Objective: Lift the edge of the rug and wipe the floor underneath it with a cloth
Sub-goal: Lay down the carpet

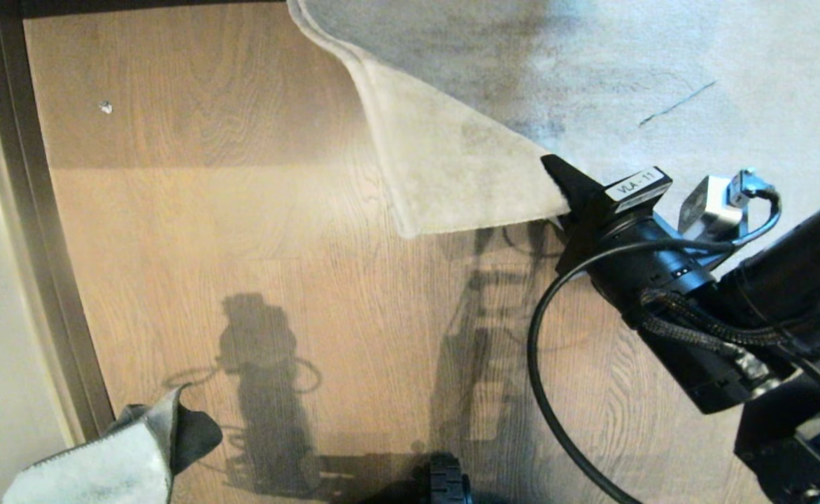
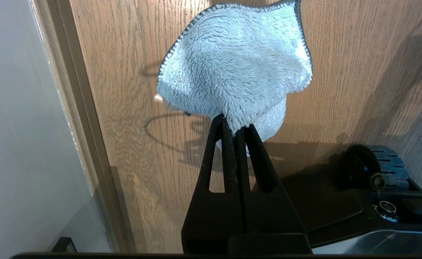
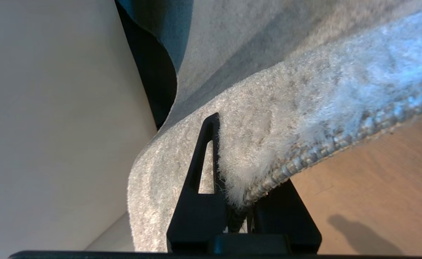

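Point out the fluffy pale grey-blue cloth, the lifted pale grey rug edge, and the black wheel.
Fluffy pale grey-blue cloth (image 2: 236, 68), left wrist view, middle.
Lifted pale grey rug edge (image 1: 445, 168), head view, upturned corner.
Black wheel (image 2: 387, 167), left wrist view, tread.

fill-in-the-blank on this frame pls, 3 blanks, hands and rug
1. The right hand is shut on the ____, holding it up off the floor.
2. The left hand grips a pale ____.
3. A small white speck lies on the bare ____ planks, apart from the rug.

Missing words: rug edge; cloth; wood
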Tool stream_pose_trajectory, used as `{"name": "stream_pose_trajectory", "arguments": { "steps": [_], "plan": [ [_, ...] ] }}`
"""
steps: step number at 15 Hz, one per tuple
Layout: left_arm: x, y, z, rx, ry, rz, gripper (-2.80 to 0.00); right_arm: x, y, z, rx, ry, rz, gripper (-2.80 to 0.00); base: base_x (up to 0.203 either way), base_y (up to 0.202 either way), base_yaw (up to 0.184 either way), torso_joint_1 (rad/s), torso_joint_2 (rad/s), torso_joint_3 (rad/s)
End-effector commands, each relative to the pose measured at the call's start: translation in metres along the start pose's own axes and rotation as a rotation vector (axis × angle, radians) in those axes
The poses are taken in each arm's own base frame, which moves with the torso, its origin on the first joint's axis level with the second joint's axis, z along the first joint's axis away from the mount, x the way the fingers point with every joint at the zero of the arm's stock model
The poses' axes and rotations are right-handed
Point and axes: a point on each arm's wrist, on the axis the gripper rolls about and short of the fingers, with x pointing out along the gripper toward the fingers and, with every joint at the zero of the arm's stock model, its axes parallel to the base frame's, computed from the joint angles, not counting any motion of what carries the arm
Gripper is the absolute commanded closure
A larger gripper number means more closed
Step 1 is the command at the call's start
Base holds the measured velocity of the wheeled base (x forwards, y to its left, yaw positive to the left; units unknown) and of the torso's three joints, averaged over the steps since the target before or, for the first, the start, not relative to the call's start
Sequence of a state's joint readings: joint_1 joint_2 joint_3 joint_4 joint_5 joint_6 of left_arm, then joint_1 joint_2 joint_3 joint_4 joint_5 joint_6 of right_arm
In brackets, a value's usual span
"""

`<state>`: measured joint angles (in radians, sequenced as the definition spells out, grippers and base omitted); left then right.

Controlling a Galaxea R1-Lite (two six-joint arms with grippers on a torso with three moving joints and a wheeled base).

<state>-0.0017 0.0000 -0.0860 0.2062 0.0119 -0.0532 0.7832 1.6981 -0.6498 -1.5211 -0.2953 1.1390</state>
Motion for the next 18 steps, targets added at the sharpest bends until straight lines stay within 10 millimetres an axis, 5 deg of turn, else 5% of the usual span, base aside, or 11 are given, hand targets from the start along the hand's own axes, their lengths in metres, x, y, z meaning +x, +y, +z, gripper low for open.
{"name": "stream_pose_trajectory", "arguments": {
  "steps": [1, 10, 11, 18],
  "plan": [
    [0.000, 0.000, 0.000, -0.001, 0.001, 0.001, 0.00, -0.002, 0.006, 0.001, 0.042, -0.013, 0.045, 0.00, 0.000, 0.000, 0.000, 0.000, 0.00, 0.000],
    [0.000, 0.000, 0.000, -0.001, 0.001, 0.001, 0.00, -0.009, -0.002, 0.000, 0.031, 0.032, 0.021, 0.00, 0.000, 0.000, 0.000, 0.000, 0.00, 0.000],
    [0.000, 0.000, 0.000, -0.001, 0.001, 0.001, 0.00, -0.009, 0.002, 0.000, 0.041, 0.034, 0.032, -2.80, 0.000, 0.000, 0.000, 0.000, 0.00, 0.000],
    [0.000, 0.000, 0.000, -0.001, 0.001, 0.001, 0.00, -0.017, -0.006, -0.012, 0.048, 0.089, -0.002, -2.80, 0.000, 0.000, 0.000, 0.000, 0.00, 0.000]
  ]
}}
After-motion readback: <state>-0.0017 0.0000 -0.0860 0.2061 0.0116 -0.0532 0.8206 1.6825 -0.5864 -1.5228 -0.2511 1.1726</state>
